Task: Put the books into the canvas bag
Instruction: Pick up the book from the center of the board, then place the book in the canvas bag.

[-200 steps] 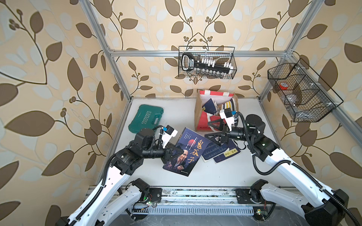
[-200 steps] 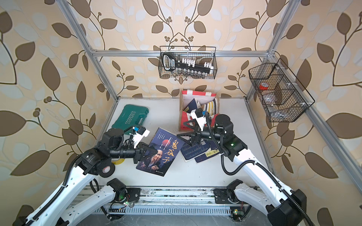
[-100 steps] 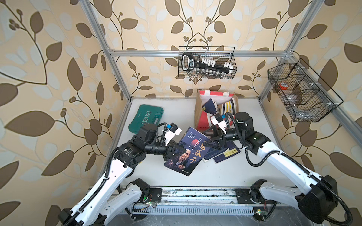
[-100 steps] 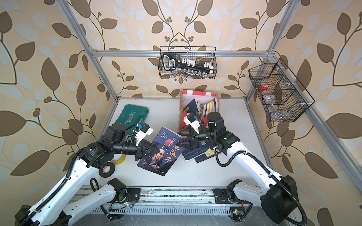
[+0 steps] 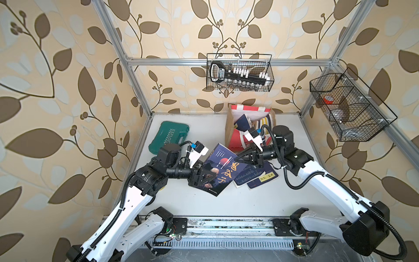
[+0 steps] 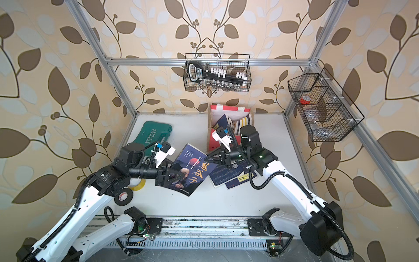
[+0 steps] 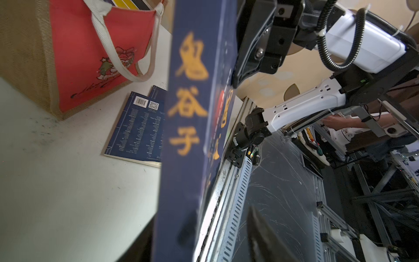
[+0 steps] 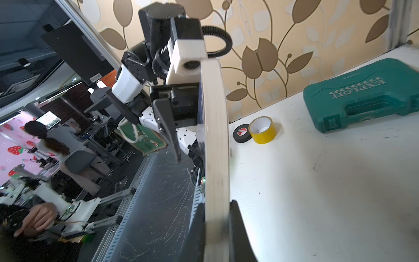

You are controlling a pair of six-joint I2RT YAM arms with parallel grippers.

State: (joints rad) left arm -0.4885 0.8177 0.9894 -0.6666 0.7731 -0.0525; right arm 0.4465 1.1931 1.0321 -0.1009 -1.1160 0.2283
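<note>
One boxy jute canvas bag, red front panel (image 5: 234, 141), stood just behind the right gripper (image 5: 237, 156); books (image 5: 243, 120) inside, count unclear. One navy paperback with gold characters (image 5: 221, 171) was held above the table (image 5: 181, 199), long axis running gripper to gripper: right pinched its page edge, left gripper (image 5: 207, 176) fingers spread. Two navy paperbacks (image 5: 256, 179) lay flat below.

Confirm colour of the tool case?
Dark green; tool case shows best in the right wrist view.
</note>
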